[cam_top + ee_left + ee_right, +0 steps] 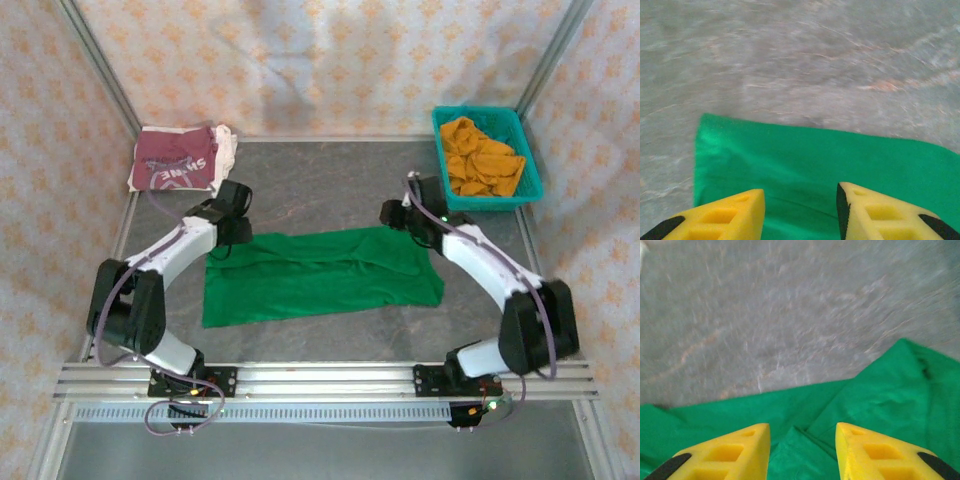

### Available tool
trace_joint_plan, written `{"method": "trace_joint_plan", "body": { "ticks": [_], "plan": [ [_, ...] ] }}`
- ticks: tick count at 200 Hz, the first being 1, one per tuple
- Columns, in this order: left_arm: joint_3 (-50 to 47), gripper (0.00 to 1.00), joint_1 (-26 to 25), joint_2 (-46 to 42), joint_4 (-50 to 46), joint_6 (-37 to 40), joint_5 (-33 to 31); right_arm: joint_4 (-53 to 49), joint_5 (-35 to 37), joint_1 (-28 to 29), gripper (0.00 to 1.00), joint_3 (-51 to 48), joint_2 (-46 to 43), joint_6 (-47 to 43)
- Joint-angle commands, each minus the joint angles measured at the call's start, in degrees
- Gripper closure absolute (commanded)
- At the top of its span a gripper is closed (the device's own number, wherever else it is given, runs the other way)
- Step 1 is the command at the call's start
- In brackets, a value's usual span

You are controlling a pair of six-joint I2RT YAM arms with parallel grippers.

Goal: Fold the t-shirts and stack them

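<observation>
The maroon tee (178, 160) carries white lettering, upside down to me. It lies folded at the far left corner of the table (320, 190). The green tee (320, 275) lies spread in a long band across the middle. My left gripper (800, 202) stands partly open over its far left corner, holding nothing. My right gripper (802, 437) is likewise parted above its far right edge, with nothing between the fingers.
</observation>
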Motion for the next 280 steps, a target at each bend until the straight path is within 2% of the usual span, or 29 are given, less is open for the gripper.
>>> {"method": "trace_joint_plan", "body": {
  "ticks": [1, 54, 102, 116, 132, 161, 203, 280],
  "plan": [
    [3.16, 0.58, -3.13, 3.47, -1.54, 5.05, 0.33, -10.17, 1.55, 1.16, 0.59, 4.68, 6.56, -1.09],
    [3.11, 0.58, -4.89, 6.40, -0.78, 4.07, -0.39, -13.26, 1.25, 3.86, 0.55, 12.48, 18.98, 0.75],
    [2.34, 0.58, -4.99, 7.22, -0.88, 3.70, -2.24, -14.40, 3.28, 5.85, 0.54, 17.79, 25.52, 3.15],
    [1.95, 0.58, -4.99, 7.19, -0.70, 3.64, -2.42, -14.45, 4.69, 6.13, 0.58, 18.14, 26.44, 3.56],
    [1.62, 0.58, -4.94, 7.13, -0.60, 3.62, -2.72, -14.95, 4.68, 6.31, 0.70, 18.54, 26.86, 3.60],
    [1.34, 0.58, -4.99, 7.44, -0.69, 3.46, -3.99, -15.81, 5.62, 6.85, 0.84, 18.57, 25.62, 3.52],
    [0.81, 0.58, -4.98, 7.45, 0.18, 2.53, -4.60, -16.97, 6.91, 8.06, 1.00, 17.94, 22.03, 4.11],
    [-0.84, 0.58, -4.86, 4.20, -0.63, 0.69, -7.75, -21.10, 12.60, 11.84, 1.00, 11.42, 14.43, 9.34]
  ]
}}
